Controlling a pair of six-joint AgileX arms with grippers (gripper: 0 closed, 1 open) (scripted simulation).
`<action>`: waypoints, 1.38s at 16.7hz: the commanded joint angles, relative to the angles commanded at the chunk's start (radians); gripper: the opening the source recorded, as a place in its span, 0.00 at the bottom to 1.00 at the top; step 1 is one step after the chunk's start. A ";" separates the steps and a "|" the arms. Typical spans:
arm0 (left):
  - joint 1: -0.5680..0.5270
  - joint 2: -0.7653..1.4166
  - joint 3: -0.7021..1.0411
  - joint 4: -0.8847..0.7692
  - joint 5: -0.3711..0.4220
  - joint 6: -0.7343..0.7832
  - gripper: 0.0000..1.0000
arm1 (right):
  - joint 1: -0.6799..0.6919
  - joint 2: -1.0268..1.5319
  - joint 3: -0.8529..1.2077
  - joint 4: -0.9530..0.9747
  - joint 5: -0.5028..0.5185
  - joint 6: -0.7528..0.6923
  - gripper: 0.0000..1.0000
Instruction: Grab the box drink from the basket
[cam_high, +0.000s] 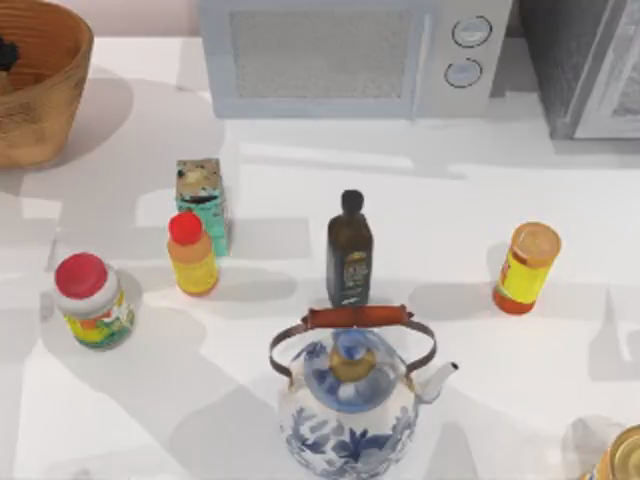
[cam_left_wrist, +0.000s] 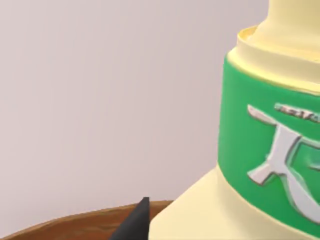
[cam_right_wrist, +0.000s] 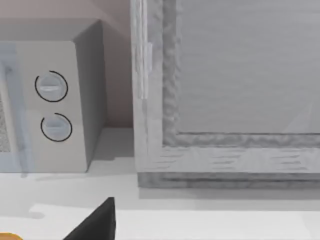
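Poking up out of the basket (cam_high: 40, 90), at the desk's (cam_high: 480, 350) far-left corner, sits the box drink (cam_left_wrist: 270, 165), cream-yellow with a green band, right beside the left gripper's dark fingertip (cam_left_wrist: 135, 222).
Whether that gripper is open or holding anything cannot be told. Judged from here, a good grasp means closing squarely across the container's rounded sides, then rising straight clear of the woven rim. Right arm idles near the microwave (cam_right_wrist: 55, 105).

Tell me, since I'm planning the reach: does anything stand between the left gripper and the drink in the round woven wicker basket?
Nothing visible does. The left gripper's dark fingertip is over the wicker basket's brown rim, right beside a pale-yellow, green-labelled container.
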 joint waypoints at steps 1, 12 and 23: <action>0.000 -0.013 0.010 -0.025 -0.001 -0.001 0.00 | 0.000 0.000 0.000 0.000 0.000 0.000 1.00; -0.002 -0.248 0.211 -0.448 -0.005 0.004 0.00 | 0.000 0.000 0.000 0.000 0.000 0.000 1.00; -0.007 -0.323 0.181 -0.529 -0.015 0.001 0.00 | 0.000 0.000 0.000 0.000 0.000 0.000 1.00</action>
